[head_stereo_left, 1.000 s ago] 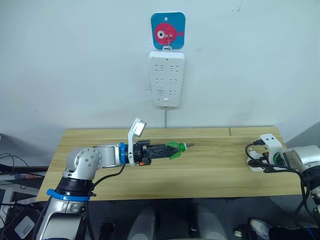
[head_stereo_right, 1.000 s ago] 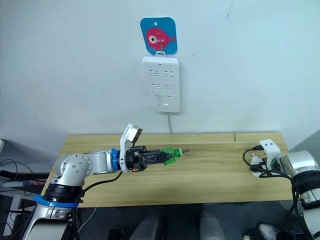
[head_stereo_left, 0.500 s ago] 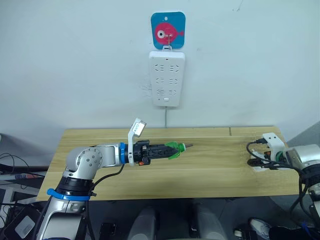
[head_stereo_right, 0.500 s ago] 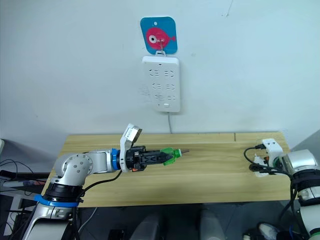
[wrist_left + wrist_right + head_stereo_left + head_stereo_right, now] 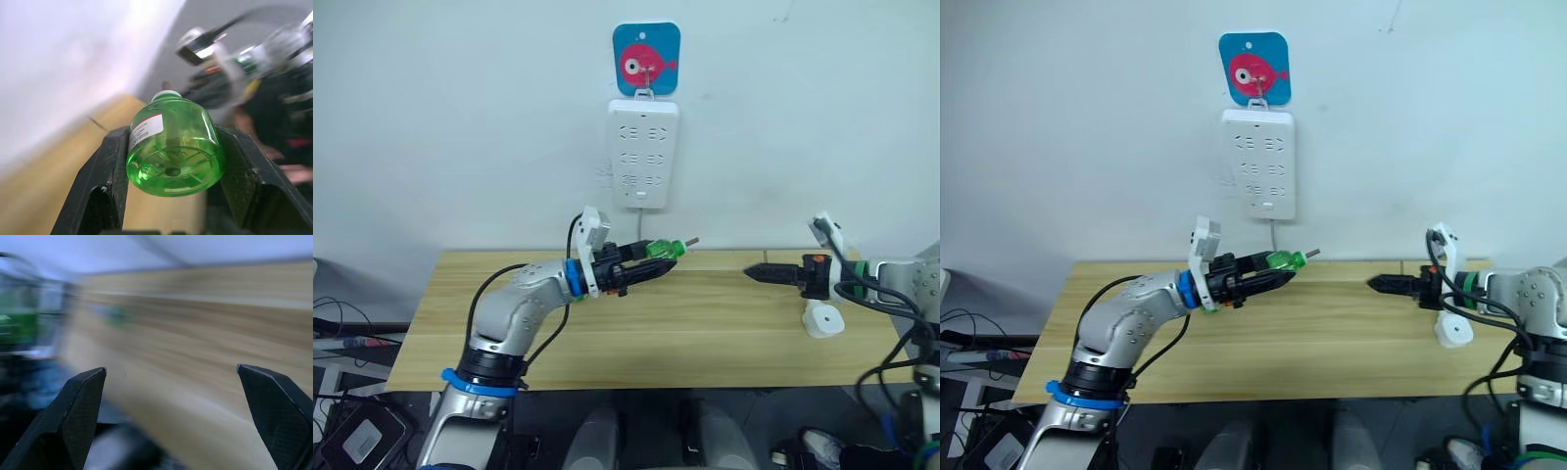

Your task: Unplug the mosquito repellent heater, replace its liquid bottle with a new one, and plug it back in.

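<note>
Your stock on view:

- Left gripper (image 5: pixel 651 264): raised above the wooden table (image 5: pixel 705 333), fingers clamped on the green liquid bottle (image 5: pixel 659 252); your left wrist view has the bottle (image 5: pixel 172 149) wedged base-first between both black fingers (image 5: pixel 110 166), neck pointing away toward the right arm.
- Right gripper (image 5: pixel 754 271): held above the table's right half, pointing toward the bottle; your right wrist view shows its fingers (image 5: pixel 80 401) spread wide apart with nothing between them.
- Mosquito repellent heater (image 5: pixel 821 319): small white unit lying on the table's right end, just below the right arm.
- Power strip (image 5: pixel 644 152): white, hanging on the wall from a blue fish hook (image 5: pixel 646 57), sockets bare
</note>
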Available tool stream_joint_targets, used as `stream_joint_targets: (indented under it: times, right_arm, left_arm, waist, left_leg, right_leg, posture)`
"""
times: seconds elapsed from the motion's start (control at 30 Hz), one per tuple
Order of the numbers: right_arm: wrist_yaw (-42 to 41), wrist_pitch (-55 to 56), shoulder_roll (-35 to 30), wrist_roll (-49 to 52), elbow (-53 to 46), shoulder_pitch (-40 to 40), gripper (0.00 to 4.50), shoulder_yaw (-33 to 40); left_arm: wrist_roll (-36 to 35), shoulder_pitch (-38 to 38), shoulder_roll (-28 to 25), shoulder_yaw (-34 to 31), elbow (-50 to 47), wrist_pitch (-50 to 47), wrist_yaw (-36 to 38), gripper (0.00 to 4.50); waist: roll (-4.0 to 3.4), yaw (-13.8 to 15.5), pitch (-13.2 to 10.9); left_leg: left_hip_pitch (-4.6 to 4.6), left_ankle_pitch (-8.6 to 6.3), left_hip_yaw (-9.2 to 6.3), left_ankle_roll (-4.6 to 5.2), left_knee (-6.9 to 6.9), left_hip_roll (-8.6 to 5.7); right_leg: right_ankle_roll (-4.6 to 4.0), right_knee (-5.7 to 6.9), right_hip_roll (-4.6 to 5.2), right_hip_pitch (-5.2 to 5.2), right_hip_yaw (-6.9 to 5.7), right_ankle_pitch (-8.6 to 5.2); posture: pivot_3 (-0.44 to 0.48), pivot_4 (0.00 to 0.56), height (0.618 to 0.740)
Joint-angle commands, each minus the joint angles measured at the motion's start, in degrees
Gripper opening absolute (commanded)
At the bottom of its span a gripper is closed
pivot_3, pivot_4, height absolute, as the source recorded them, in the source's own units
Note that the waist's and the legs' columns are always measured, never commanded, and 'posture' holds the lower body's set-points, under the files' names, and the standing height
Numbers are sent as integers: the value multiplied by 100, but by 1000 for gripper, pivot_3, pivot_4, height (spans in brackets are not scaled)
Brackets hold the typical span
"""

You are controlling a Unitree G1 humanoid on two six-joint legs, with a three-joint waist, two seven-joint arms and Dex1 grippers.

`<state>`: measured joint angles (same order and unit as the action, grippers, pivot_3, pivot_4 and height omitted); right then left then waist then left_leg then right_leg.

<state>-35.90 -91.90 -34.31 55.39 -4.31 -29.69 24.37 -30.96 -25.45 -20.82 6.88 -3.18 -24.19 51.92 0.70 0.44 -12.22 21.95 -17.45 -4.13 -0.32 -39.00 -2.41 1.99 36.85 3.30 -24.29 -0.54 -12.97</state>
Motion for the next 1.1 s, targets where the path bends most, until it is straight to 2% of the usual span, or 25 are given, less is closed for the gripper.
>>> stream_joint_targets:
  times: [0.03,0.1,0.2,0.3,0.43,0.53,0.63,0.93,1.07,1.1]
  right_arm:
    - [1316,-60,523,1715,-366,8,4475,610]
    - [2386,-60,1109,2214,-449,-58,4475,834]
    - [4100,686,1644,3305,-658,94,4475,465]
    - [5419,1662,1631,4539,-753,254,4475,-96]
    - [6380,2676,1393,5524,-869,360,4475,-708]
    - [6480,2987,1191,5754,-967,442,4475,-1036]
    - [6259,3076,1035,5761,-1100,527,3879,-1273]
    - [6179,3503,961,5761,-1104,546,854,-1465]
    - [6265,3629,1018,5761,-1104,553,818,-1473]
    - [6282,3659,1037,5761,-1125,567,818,-1467]
  left_arm:
    - [332,-98,142,-4,38,677,28,2265]
    - [379,-100,240,16,31,788,34,2265]
    - [412,-112,362,90,-71,850,72,2265]
    - [357,-127,429,105,-205,787,63,2265]
    - [297,-67,486,136,-401,671,4,2265]
    - [308,37,511,175,-554,616,-34,2265]
    - [321,77,528,180,-621,571,-44,2265]
    - [374,125,574,204,-704,568,-66,2265]
    - [375,134,568,222,-701,571,-69,2265]
    - [405,120,553,223,-681,580,-80,2615]
  waist:
    - [0,-3,0]
    - [2,-17,-1]
    - [1,-43,-1]
    - [-1,-52,-2]
    - [0,-62,-2]
    - [0,-78,-2]
    - [0,-85,-2]
    - [1,-73,-2]
    - [1,-75,-2]
    - [1,-75,-2]
  left_leg:
    - [0,0,1,1,0,-1]
    - [0,-3,3,6,1,-1]
    - [-1,-9,3,17,2,1]
    - [-1,-9,0,18,2,1]
    - [-1,-10,2,19,1,0]
    - [-1,-12,1,23,1,4]
    - [-2,-13,2,25,1,6]
    - [-2,-13,1,26,1,7]
    - [-2,-13,0,26,1,8]
    - [-2,-13,0,26,1,8]
  right_leg:
    - [0,-1,2,0,0,0]
    - [0,1,4,0,-1,0]
    - [0,8,3,-3,-2,0]
    - [1,13,2,-4,-5,0]
    - [1,12,-2,-4,-4,0]
    - [2,12,-10,-3,-6,-1]
    - [2,13,-15,-3,-6,-1]
    - [2,11,-20,-1,-6,-1]
    - [3,11,-19,-1,-6,-1]
    - [3,12,-19,-2,-6,-1]
  posture:
    - [-4,231,740]
    - [-3,229,740]
    - [-1,230,740]
    - [1,226,740]
    - [3,223,740]
    - [8,220,740]
    - [11,218,740]
    - [13,212,740]
    - [10,210,740]
    - [9,210,740]
